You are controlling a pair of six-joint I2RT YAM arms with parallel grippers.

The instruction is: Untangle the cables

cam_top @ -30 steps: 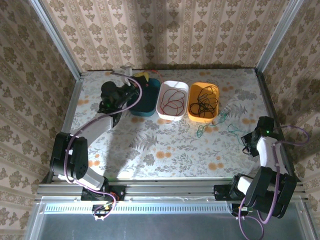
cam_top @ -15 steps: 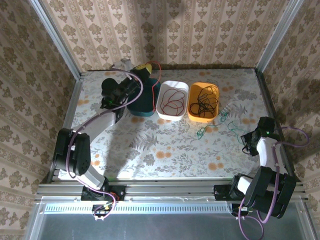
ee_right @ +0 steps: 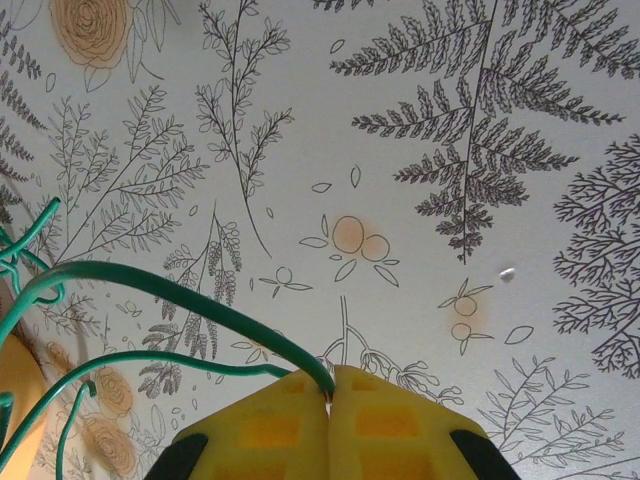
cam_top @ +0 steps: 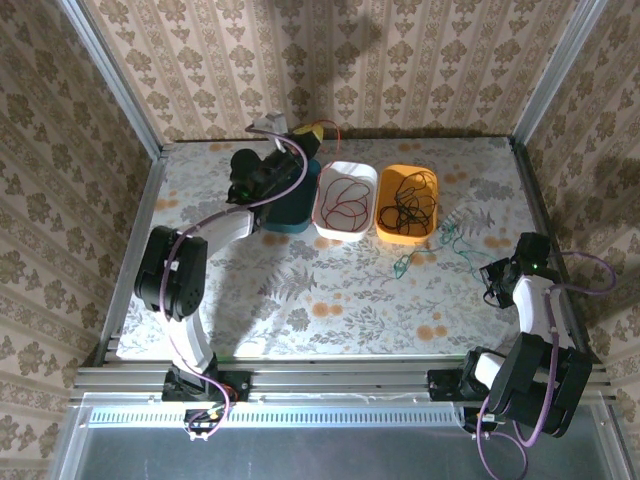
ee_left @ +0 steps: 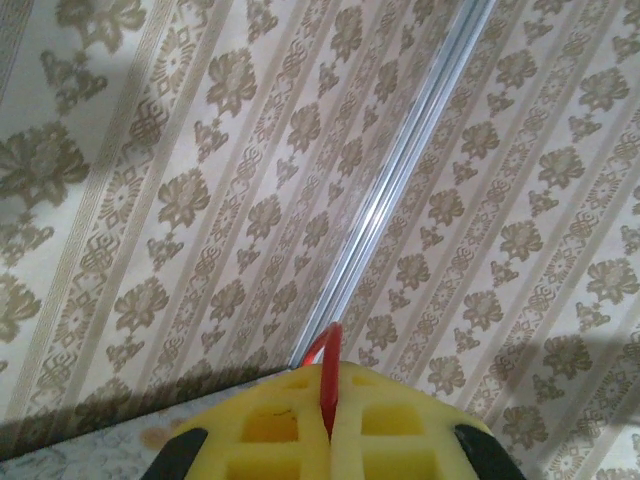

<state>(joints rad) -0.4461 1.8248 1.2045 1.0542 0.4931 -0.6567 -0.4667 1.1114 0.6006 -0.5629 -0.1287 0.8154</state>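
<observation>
My left gripper (cam_top: 312, 131) is raised over the back of the teal bin (cam_top: 290, 208), close to the back wall. Its yellow fingers (ee_left: 270, 430) are shut on a red cable (ee_left: 329, 385), which loops out past the tips (cam_top: 333, 128). More red cable (cam_top: 343, 200) lies in the white bin (cam_top: 345, 228). Black cables (cam_top: 408, 200) fill the orange bin (cam_top: 403, 236). My right gripper (cam_top: 494, 281) is low at the table's right side, shut (ee_right: 331, 385) on a green cable (ee_right: 190, 295). That green cable (cam_top: 437, 243) trails left across the table towards the orange bin.
The three bins stand in a row at the back middle of the floral table (cam_top: 330, 300). Patterned walls and aluminium posts (cam_top: 112, 82) close in the back and both sides. The orange bin's edge (ee_right: 12, 380) shows at the left of the right wrist view.
My left arm has swung right and up from over the teal bin's back edge a little further towards the white bin, carrying the red cable. The right arm has stayed put.
</observation>
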